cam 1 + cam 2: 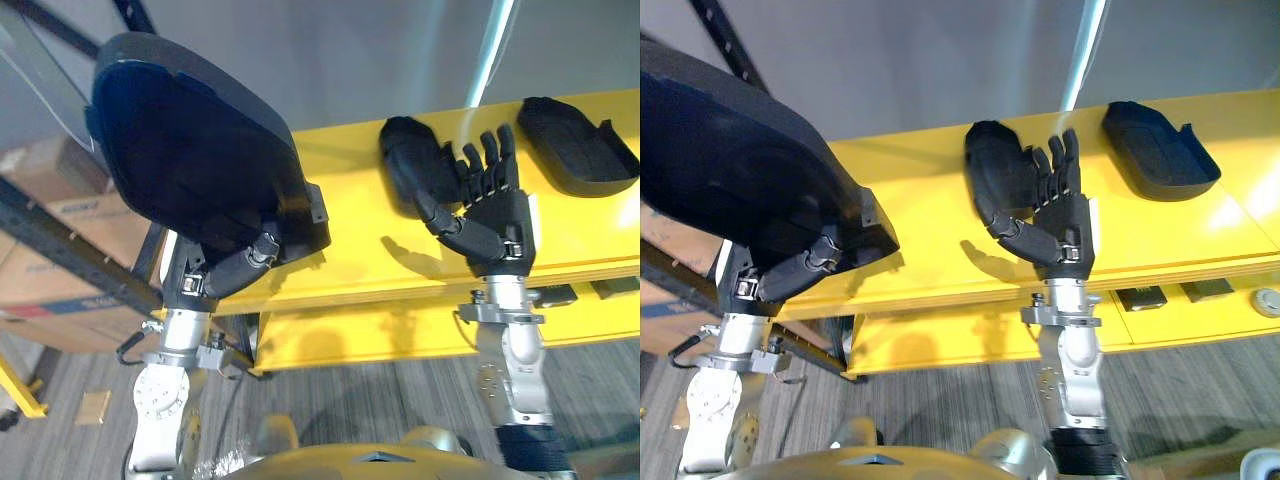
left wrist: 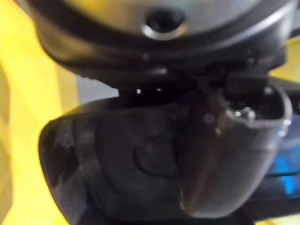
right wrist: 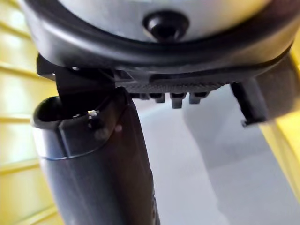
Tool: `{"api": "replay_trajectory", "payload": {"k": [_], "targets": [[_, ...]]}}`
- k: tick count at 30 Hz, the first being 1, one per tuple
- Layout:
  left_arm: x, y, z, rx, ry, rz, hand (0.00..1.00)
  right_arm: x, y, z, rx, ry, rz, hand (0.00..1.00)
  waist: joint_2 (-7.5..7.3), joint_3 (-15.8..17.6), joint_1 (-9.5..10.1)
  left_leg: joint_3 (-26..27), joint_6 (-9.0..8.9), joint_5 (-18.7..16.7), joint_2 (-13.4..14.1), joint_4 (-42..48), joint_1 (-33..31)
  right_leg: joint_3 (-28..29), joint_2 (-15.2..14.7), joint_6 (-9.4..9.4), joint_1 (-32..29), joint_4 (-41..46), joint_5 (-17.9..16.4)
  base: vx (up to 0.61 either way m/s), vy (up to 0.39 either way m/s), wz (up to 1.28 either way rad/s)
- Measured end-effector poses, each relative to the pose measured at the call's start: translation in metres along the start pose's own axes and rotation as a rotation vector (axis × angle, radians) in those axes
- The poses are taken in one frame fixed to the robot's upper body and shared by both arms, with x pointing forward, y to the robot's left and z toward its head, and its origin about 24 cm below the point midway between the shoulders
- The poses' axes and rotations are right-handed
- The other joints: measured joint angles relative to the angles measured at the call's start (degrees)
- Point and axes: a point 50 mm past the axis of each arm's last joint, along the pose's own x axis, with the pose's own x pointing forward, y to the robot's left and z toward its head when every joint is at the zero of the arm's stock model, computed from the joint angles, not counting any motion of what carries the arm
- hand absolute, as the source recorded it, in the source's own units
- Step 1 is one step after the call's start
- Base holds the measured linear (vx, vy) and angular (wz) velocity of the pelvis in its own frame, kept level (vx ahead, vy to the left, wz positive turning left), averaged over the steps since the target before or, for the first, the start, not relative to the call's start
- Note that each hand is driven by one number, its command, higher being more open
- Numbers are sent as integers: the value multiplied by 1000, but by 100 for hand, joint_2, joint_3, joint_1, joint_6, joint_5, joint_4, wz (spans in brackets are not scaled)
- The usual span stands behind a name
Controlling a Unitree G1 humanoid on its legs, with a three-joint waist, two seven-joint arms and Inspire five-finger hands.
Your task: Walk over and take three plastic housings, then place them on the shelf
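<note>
A large black plastic housing is raised over the left end of the yellow shelf. My left hand is curled under its lower edge, and its thumb lies against the dark shell. A second black housing lies on the shelf's middle. My right hand stands upright beside its right edge with straight fingers, holding nothing; I cannot tell whether they touch. A third black housing lies hollow side up at the shelf's right end.
A lower yellow shelf level carries small dark parts. Cardboard boxes sit behind dark rack posts to the left. A grey wall is behind the shelf, with grey carpet below.
</note>
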Motion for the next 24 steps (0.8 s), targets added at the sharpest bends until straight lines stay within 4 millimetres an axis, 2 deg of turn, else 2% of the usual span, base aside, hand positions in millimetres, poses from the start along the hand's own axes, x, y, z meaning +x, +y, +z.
{"api": "replay_trajectory", "payload": {"k": [1, 2, 3, 4, 5, 6, 7, 8, 10, 12, 15, 18, 21, 24], "targets": [[0, 7, -1, 16, 17, 24, 0, -2, 10, -8, 34, 23, 12, 100, -74, -17, -37, 45, 165, 163, -50, -242, 22, -379, 189, -41, -87, 376, -129, -119, 522, -23], [2, 10, -2, 26, 26, 30, 0, -2, 12, -9, 17, 28, 25, 100, -115, -42, -57, 22, 210, 238, -78, -360, 36, -416, 353, 51, -60, 469, -308, -57, 345, 3], [8, 11, -2, 18, 19, 42, 0, -1, 15, -7, -17, 20, 49, 100, -183, -84, -62, -15, 279, 404, -164, -591, 23, -411, 696, 132, -13, 504, -737, -18, 165, 19], [13, 11, -1, 8, 11, 44, 0, 0, 16, -4, -30, 10, 60, 100, -191, -85, -75, -83, 307, 487, -218, -699, 7, -407, 845, 131, 27, 477, -911, -30, 176, 49], [22, 3, -1, -17, 2, 19, 0, 1, 19, 0, -36, -9, 69, 100, -207, -94, -191, -219, 378, 689, -364, -943, -13, -414, 1095, 43, 137, 298, -1150, -36, 137, 62], [29, -4, 0, -33, -10, -2, 0, 2, 21, 5, -75, -28, 89, 100, -219, -101, -259, -268, 443, 859, -540, -1133, -15, -424, 1229, -194, 195, 71, -1297, -39, 108, 61], [32, -7, 0, -42, -16, -11, 0, 3, 21, 7, -96, -37, 98, 100, -250, -122, -298, -286, 459, 894, -605, -1142, -54, -417, 1220, -227, 244, -38, -1293, -32, 78, 39], [37, -13, 1, -50, -23, -27, 0, 6, 20, 11, -127, -47, 115, 100, -150, -74, -353, -328, 486, 933, -679, -1106, -128, -346, 1193, -163, 288, -127, -1254, -45, 71, 28], [40, -23, 0, -63, -19, -58, 0, 7, 9, 18, -173, -57, 100, 100, -38, -36, -410, -410, 483, 1032, -713, -1146, -167, -401, 1190, -153, 305, -125, -1248, -67, 41, 28], [40, -27, -1, -65, -14, -75, 0, 9, -1, 26, -216, -76, 77, 100, -12, -42, -444, -439, 445, 1164, -702, -1313, -135, -436, 1240, -154, 305, -124, -1247, -84, -40, 16], [39, -27, -1, -14, -8, -84, 0, 15, -7, 42, -269, -128, 85, 100, 28, -67, -470, -433, 371, 1414, -602, -1756, -44, -418, 1343, -199, 219, -104, -1265, -98, -85, 1], [40, -24, -2, 35, 16, -114, 0, 18, -2, 58, -294, -183, 126, 100, 82, -99, -485, -371, 326, 1667, -504, -2176, 94, -378, 1439, -248, 119, -99, -1228, -55, -70, -8], [44, -20, -4, 68, 58, -134, 0, 18, 0, 61, -297, -195, 136, 100, 88, -103, -491, -280, 331, 1818, -497, -2495, 281, -303, 1449, -263, 109, -91, -1209, -17, -25, -12], [60, -11, -6, 137, 84, -153, 0, 18, 1, 59, -296, -176, 145, 100, 85, -101, -489, -213, 346, 1951, -525, -2695, 382, -240, 1430, -255, 79, -90, -1173, -8, 17, -9]]}}
